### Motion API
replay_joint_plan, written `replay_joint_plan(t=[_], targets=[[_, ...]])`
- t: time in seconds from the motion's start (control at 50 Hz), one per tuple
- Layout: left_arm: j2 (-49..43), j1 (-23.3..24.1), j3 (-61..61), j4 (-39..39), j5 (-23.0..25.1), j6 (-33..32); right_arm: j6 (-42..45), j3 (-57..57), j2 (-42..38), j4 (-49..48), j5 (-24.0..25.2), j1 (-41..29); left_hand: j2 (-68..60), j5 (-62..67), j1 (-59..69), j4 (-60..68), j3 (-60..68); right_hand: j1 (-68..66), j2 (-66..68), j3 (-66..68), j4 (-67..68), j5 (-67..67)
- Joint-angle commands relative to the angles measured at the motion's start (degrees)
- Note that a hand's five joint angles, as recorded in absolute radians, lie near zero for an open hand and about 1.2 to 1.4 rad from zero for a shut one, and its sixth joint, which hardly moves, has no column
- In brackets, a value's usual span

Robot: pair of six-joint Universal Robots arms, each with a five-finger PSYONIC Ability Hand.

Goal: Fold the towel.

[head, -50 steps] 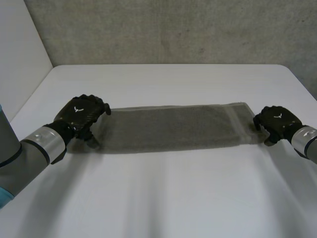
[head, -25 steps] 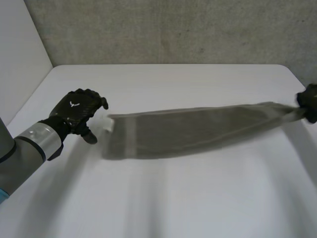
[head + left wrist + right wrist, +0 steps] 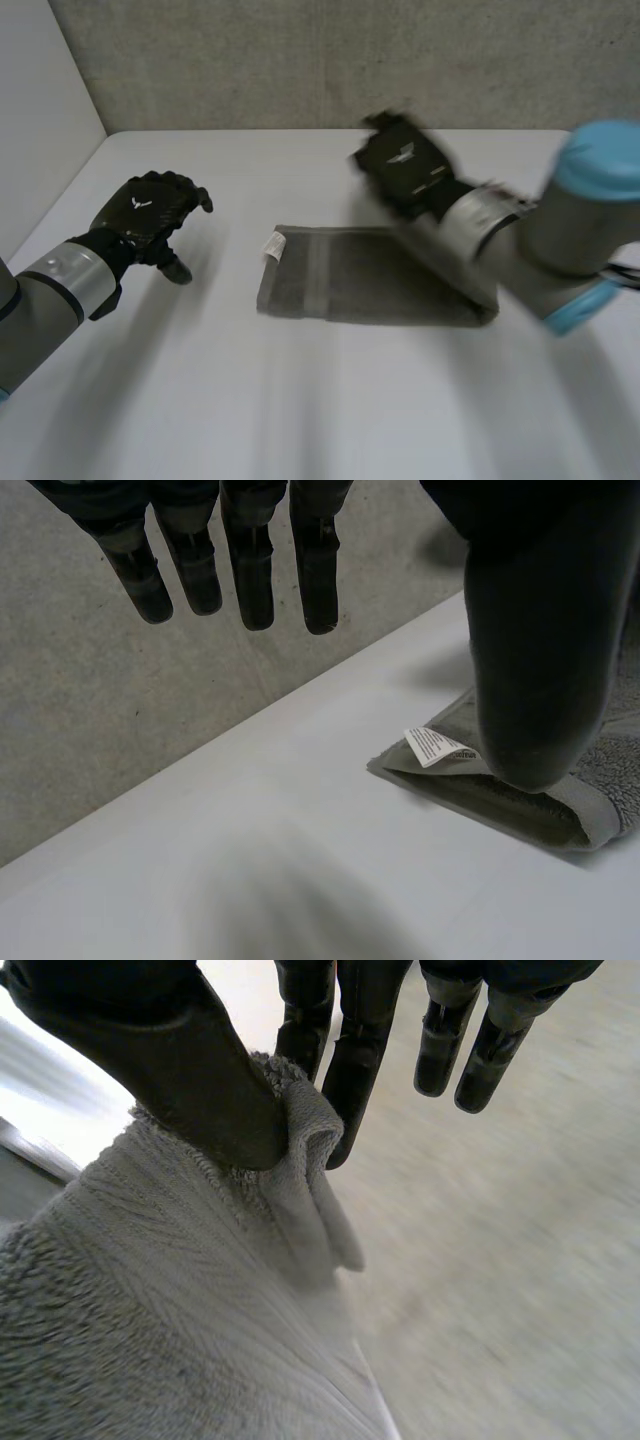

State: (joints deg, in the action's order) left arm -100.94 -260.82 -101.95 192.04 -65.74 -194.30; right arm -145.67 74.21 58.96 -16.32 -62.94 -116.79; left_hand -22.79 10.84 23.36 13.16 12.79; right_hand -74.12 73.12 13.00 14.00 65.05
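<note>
One grey towel lies partly doubled over on the white table, its single white label at the corner nearest the left hand. That hand hovers clear of it, fingers straight, empty. The right hand pinches one towel end between thumb and fingers, above the rest.

Straight-fingered left robot hand hovers; right robot hand pinches, raised.

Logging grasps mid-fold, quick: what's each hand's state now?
Left hand: open, holding nothing, apart from the towel.
Right hand: shut on the towel, an edge pinched between thumb and fingers.
</note>
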Motion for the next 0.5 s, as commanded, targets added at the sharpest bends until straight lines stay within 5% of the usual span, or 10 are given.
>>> replay_joint_plan(t=[0.02,0.1,0.14,0.32,0.5], targets=[[0.05,0.05,-0.17,0.00,-0.09,-0.03,2.75,-6.00,-10.95,-1.44,-3.23,-10.46,2.65,-0.71,-3.22,-3.16,-2.79,-5.88,6.88,-3.00,-4.00,4.95],[0.05,0.05,-0.35,0.00,0.00,-0.03,3.99,-8.47,-14.49,-0.82,-6.14,-12.06,2.65,-0.71,-3.22,-3.16,-2.79,-5.88,6.88,-3.00,-4.00,4.95],[-0.04,0.05,-0.35,0.00,0.00,-0.03,6.70,-8.30,-15.45,0.05,-9.38,-12.15,2.65,-0.71,-3.22,-3.16,-2.79,64.12,-63.12,-3.00,-4.00,-65.05],[-0.22,0.23,-0.26,0.00,0.00,0.06,5.22,2.16,-4.73,1.02,-9.66,-8.19,2.82,-0.87,-3.39,-3.16,-2.79,64.12,-63.12,-3.00,-4.00,-65.05],[-0.57,3.55,0.70,0.70,-0.09,0.06,-11.55,18.31,9.85,1.90,-8.52,8.92,2.82,-0.87,-3.39,-3.16,-2.79,64.12,-63.12,-3.00,-4.00,-65.05]])
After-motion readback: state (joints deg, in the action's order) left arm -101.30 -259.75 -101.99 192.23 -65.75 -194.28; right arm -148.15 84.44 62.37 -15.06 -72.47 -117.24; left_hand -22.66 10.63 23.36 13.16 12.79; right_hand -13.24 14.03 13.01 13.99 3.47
